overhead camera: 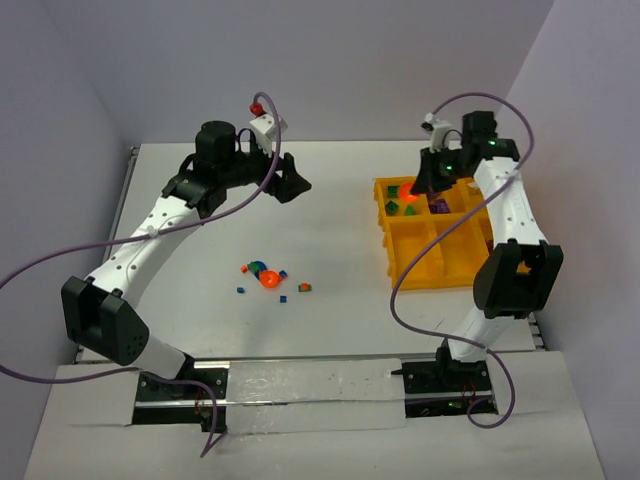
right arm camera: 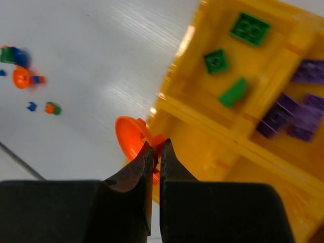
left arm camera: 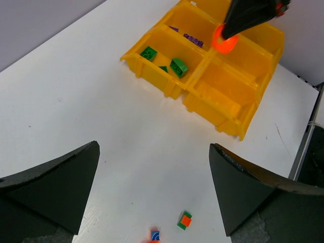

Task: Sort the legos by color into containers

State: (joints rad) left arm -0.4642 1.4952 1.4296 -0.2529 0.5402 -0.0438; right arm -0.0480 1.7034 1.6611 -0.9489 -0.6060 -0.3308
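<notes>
White table (overhead camera: 330,215): yellow tray (overhead camera: 430,281) on it; loose legos (overhead camera: 266,276) clustered left of tray, well apart.

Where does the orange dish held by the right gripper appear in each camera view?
Top external: orange dish upper right, over the yellow tray's far left.
Left wrist: orange dish top right, above the tray.
Right wrist: orange dish lower centre, in the right gripper.
Shared landmark: the green bricks in the tray.

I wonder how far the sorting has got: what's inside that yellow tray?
Three green bricks lie in one compartment, purple bricks in the next. Two others look empty. The right claw, holding an orange dish, hides part of the tray.
</notes>
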